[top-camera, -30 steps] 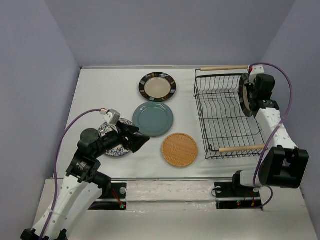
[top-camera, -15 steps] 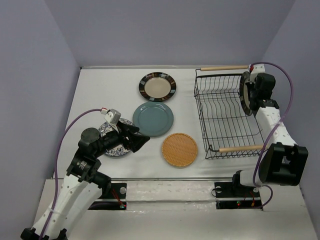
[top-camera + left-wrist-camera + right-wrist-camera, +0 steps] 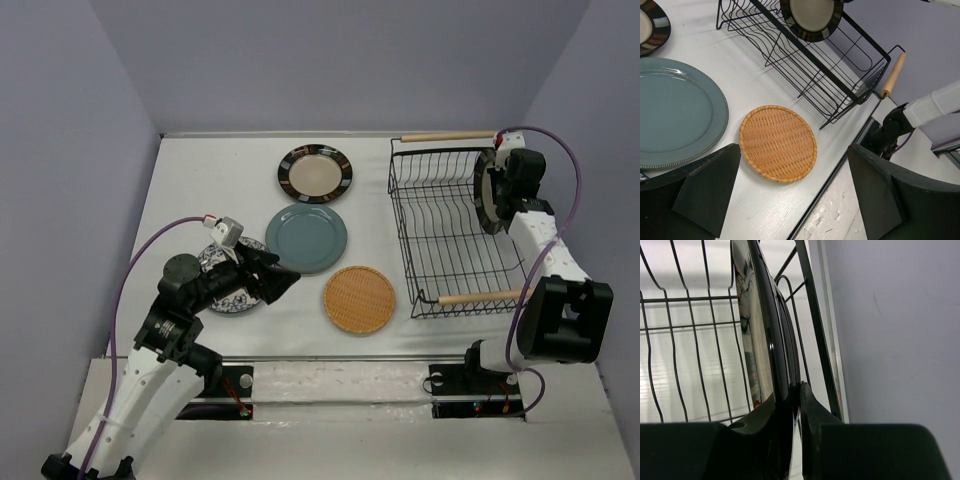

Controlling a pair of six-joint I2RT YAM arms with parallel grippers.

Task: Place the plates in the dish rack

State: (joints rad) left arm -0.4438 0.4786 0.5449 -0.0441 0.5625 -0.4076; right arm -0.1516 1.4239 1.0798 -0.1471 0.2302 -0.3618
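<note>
My right gripper (image 3: 497, 190) is shut on a cream plate with a dark striped rim (image 3: 486, 188), held upright on edge in the far right end of the black wire dish rack (image 3: 445, 235); the rim (image 3: 771, 340) sits between my fingers in the right wrist view. A second striped plate (image 3: 315, 173), the teal plate (image 3: 306, 238) and the orange wicker plate (image 3: 359, 298) lie flat on the table. The blue floral plate (image 3: 225, 285) lies under my left gripper (image 3: 282, 282), which is open and empty above the table. In the left wrist view the wicker plate (image 3: 778, 142) lies between the fingers.
The rack has two wooden rod handles, one at the back (image 3: 447, 136) and one at the front (image 3: 482, 296). The purple walls close in the table at the back and on both sides. The table's front edge (image 3: 350, 357) runs just before the arm bases.
My right gripper has shifted the striped plate slightly left and deeper into the rack. The left arm has barely moved.
</note>
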